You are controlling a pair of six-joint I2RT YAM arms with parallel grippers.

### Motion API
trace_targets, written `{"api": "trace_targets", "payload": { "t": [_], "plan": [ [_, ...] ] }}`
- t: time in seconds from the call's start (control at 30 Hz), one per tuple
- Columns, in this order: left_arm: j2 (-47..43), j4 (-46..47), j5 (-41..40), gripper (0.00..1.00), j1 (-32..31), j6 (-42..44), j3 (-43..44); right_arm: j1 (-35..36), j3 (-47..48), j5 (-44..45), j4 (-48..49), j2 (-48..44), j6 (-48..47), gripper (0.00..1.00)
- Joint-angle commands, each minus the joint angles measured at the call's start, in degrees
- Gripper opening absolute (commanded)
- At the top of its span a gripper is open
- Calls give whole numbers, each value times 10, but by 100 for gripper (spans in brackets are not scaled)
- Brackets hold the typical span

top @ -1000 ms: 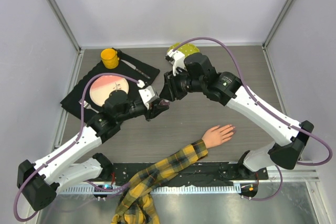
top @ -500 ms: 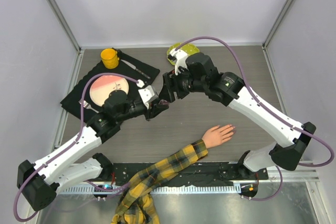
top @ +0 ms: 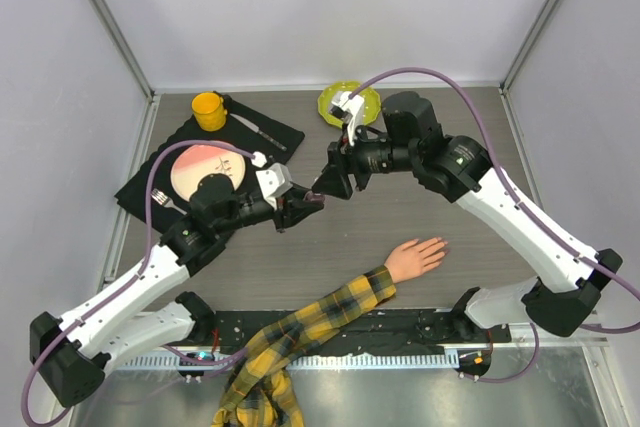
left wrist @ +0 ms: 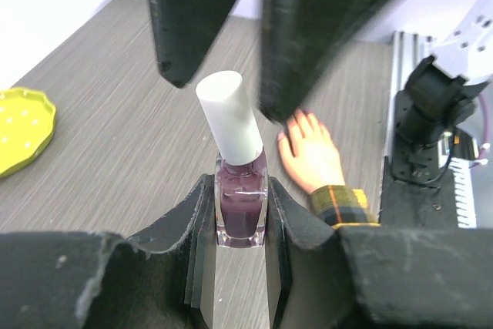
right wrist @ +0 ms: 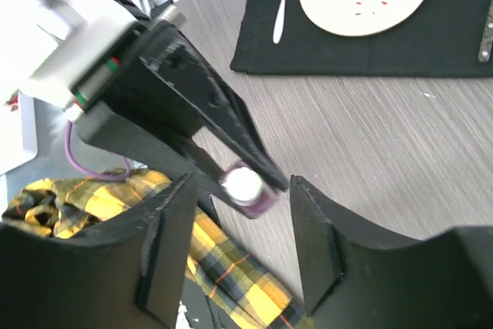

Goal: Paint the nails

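We see the left gripper (left wrist: pixel 240 193) clamped on a small square glass bottle of dark purple polish (left wrist: pixel 240 209), its smooth white cylindrical cap (left wrist: pixel 231 121) tilted upward. The right gripper (right wrist: pixel 240 186) stands parted, with a matte black finger on either side of that cap. The nails (top: pixel 438 245) tip a pale pink-beige mannequin hand (top: pixel 412 258). It lies flat on the grey wood-grain table (top: pixel 300 259), well apart from both grippers, in a yellow-and-black plaid fabric sleeve (top: pixel 330 312).

Lab test cell: white walls (top: pixel 330 7), aluminium frame (top: pixel 108 19), wood-grain table (top: pixel 330 247).
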Motion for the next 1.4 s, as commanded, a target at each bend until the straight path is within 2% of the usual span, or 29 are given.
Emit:
{"api": "trace_targets", "payload": {
  "t": [0.0,0.13,0.37,0.47,0.77,1.0,1.03,1.13,1.17,1.23,1.37],
  "plan": [
    [-14,48,37,0,-2,-15,-1,-35,7,-92,2,-15,-29,52],
    [-14,44,42,0,-2,-14,2,-45,2,-140,0,-14,-36,47],
    [-11,43,45,0,-1,-14,3,-45,-10,-190,3,-6,-50,49],
    [-11,42,42,0,-2,-13,3,-45,-11,-197,6,0,-50,49],
    [-10,39,38,0,-1,-11,4,-45,-6,-198,11,18,-44,35],
    [-13,38,36,0,-1,-9,4,-45,-1,-187,15,24,-43,33],
    [-13,38,35,0,-2,-9,4,-45,-1,-185,16,24,-43,32],
    [-14,38,31,0,-2,-9,4,-45,-4,-182,16,21,-44,20],
    [-15,38,27,0,-2,-10,4,-44,-6,-180,16,19,-45,11],
    [-18,42,11,0,-2,-15,3,-40,-11,-171,18,14,-50,1],
    [-17,67,-39,0,-1,-38,-1,-14,-56,-114,56,-14,-41,1]
  ]
}}
